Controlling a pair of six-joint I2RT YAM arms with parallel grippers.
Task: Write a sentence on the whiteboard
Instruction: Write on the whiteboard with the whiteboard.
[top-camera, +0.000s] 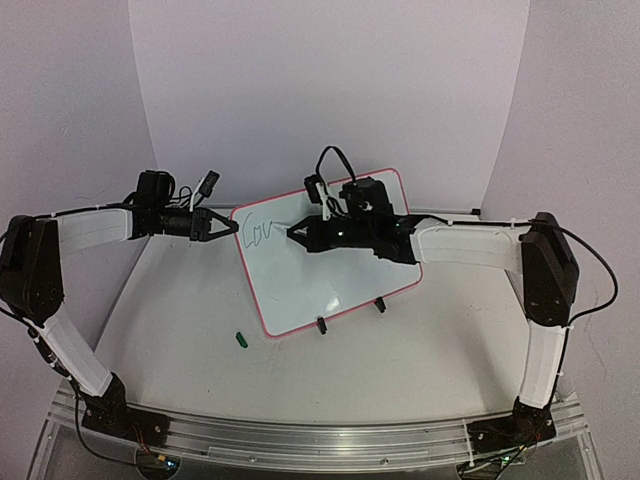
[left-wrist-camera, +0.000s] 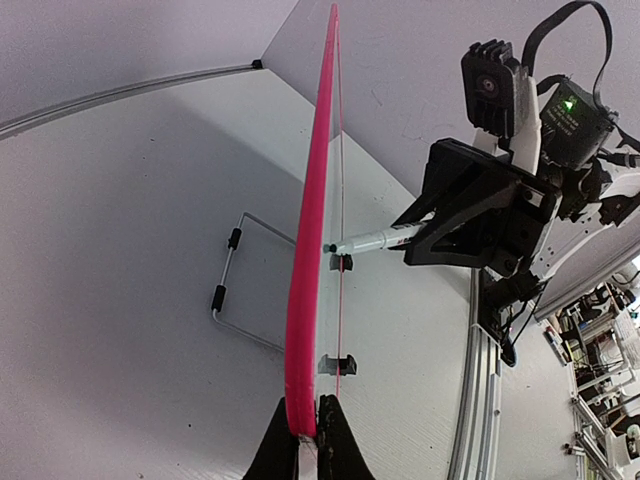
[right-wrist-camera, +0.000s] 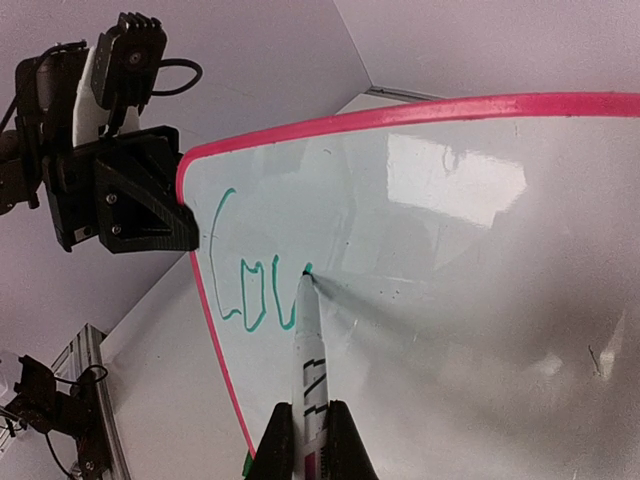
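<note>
The whiteboard (top-camera: 300, 290), white with a red-pink frame, stands tilted on the table's middle. My left gripper (top-camera: 232, 229) is shut on its left edge; in the left wrist view the fingers pinch the pink frame (left-wrist-camera: 305, 300) seen edge-on, at the gripper (left-wrist-camera: 312, 425). My right gripper (top-camera: 292, 232) is shut on a white marker (right-wrist-camera: 310, 350), whose tip touches the board (right-wrist-camera: 450, 300). The sentence (right-wrist-camera: 255, 290) shows only as green letters "Cou" near the board's upper left, also visible from above (top-camera: 258, 232). The right gripper (right-wrist-camera: 310, 425) sits right of the writing.
A small green marker cap (top-camera: 240, 339) lies on the table in front of the board's lower left corner. Two black clip feet (top-camera: 321, 325) hold the board's bottom edge. A wire stand (left-wrist-camera: 235, 290) lies behind the board. An aluminium rail (top-camera: 320, 440) runs along the near edge.
</note>
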